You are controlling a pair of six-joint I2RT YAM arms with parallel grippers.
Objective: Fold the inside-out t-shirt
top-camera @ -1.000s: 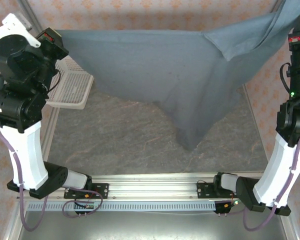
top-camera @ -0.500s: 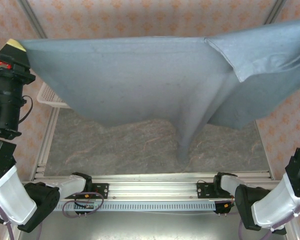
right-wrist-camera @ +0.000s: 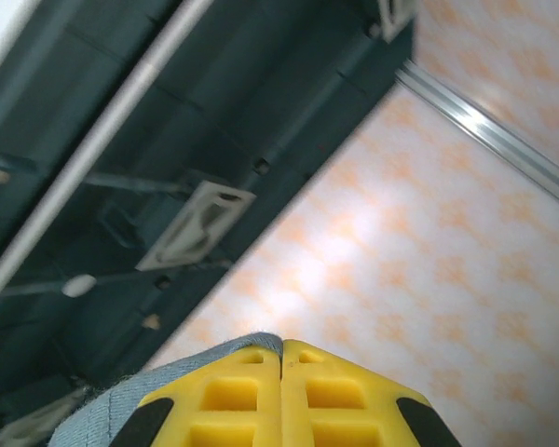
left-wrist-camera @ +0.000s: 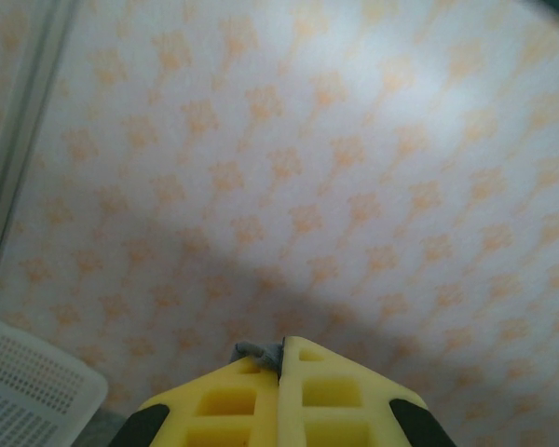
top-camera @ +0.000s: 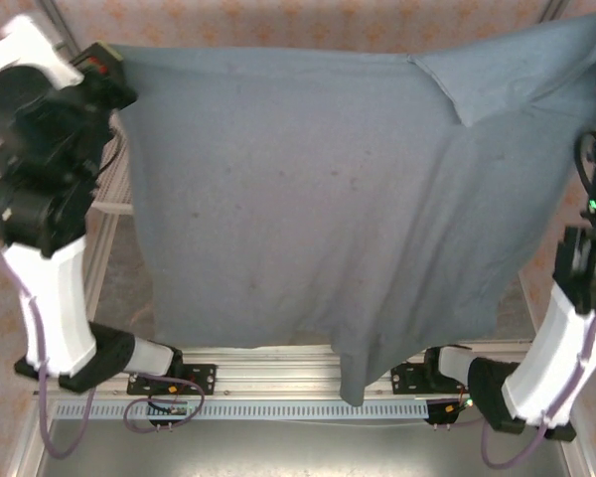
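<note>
Left gripper [left-wrist-camera: 281,347]: raised high at the left side, yellow fingers pressed together on a small tuft of grey cloth, so clamped on one top corner of the t-shirt [top-camera: 298,199]. White mesh basket [left-wrist-camera: 28,400] sits low and to its left, apart from the cloth.

Centre: t-shirt held off the table [top-camera: 119,283], stretched like a curtain between the two arms. The held top edge runs left to right and rises slightly toward the right end. The body hangs straight down from it, and the lower hem reaches the aluminium rail [top-camera: 268,360] at the near edge. One tail droops lower than the rest, right of centre. Cloth is plain slate-grey, mostly smooth, with faint creases. A sleeve flap [top-camera: 477,84] lies folded over near the upper right. No tag made out.

Right gripper [right-wrist-camera: 281,343]: also raised, fingers together with blue-grey cloth coming out beneath them on the left, so clamped on the opposite top corner.

Key relation: the shirt lies below and between both grippers, long axis across the table, each arm holding its own end. Judgement: it is spread but not yet laid down. Lowering both ends together should set it flat, and the drooping tail may bunch under it.
</note>
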